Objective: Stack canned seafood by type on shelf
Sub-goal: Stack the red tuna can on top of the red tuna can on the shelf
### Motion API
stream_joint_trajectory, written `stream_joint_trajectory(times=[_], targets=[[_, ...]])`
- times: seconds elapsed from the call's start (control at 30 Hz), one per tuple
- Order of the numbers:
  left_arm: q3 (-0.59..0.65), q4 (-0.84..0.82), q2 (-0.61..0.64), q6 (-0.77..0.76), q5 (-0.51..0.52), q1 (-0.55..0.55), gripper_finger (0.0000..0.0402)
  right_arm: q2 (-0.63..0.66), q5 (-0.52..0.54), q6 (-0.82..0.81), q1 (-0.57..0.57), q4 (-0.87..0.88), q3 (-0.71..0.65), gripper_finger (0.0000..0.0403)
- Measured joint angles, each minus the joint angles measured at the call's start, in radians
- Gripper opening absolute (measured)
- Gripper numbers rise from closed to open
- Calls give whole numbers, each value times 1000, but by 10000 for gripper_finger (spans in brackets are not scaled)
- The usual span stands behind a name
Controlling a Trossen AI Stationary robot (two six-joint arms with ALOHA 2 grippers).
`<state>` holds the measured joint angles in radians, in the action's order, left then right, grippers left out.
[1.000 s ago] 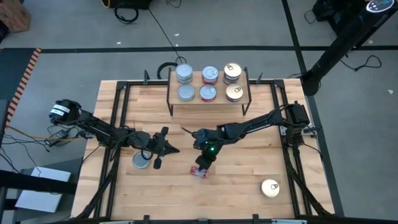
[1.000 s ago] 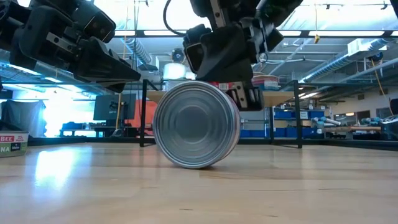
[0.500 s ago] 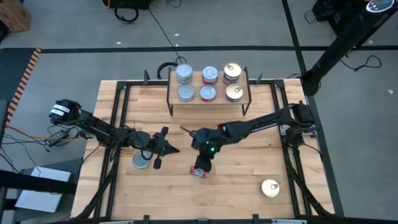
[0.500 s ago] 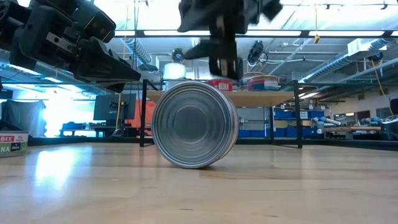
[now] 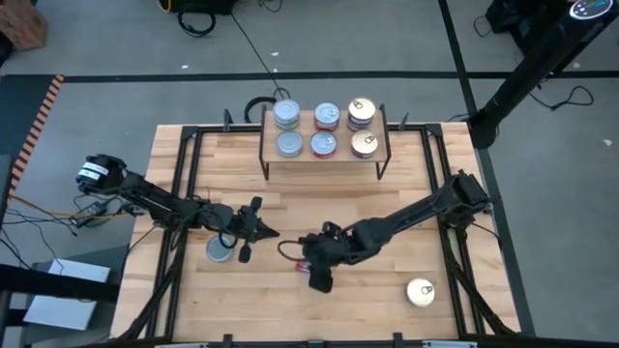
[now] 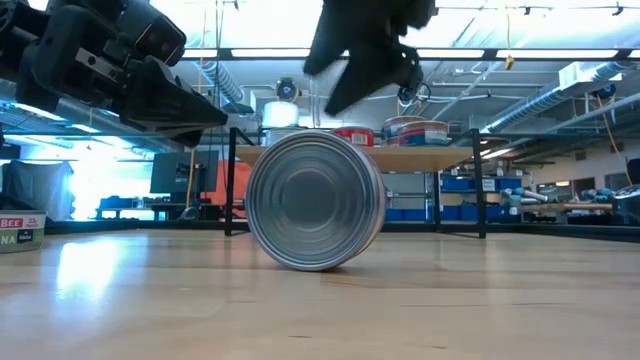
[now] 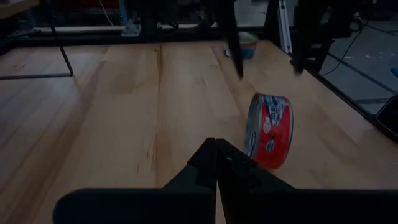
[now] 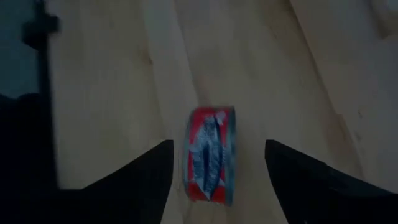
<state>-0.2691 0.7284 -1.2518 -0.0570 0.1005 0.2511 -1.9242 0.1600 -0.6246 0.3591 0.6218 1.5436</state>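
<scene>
A red-labelled tin (image 8: 211,155) stands on its rim on the table; the low view shows its silver end (image 6: 315,200). My right gripper (image 8: 219,144) hovers open above it, one finger on either side, touching nothing (image 5: 315,273). My left gripper (image 5: 271,232) is shut and waits over the table's left half, pointing at the tin (image 7: 270,130). The shelf (image 5: 324,159) at the far edge holds silver-blue tins (image 5: 286,114), red-labelled tins (image 5: 327,116) and gold tins (image 5: 361,112), set by type in three columns.
A silver tin (image 5: 221,250) lies flat under the left arm. A gold-topped tin (image 5: 420,292) lies near the table's front right corner. A black metal frame (image 5: 184,193) runs along the table's edges. Bare wood lies between the shelf and the arms.
My right gripper has opened, risen from beside the red-labelled tin and turned, now looking down on the tin. The tin has stayed standing on its rim in nearly the same place.
</scene>
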Motion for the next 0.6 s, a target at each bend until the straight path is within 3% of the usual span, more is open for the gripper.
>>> stream_joint_trajectory(times=[0.6], targets=[[0,-6,0,3,0,0,10,-81,4,-1,14,4,9,261]])
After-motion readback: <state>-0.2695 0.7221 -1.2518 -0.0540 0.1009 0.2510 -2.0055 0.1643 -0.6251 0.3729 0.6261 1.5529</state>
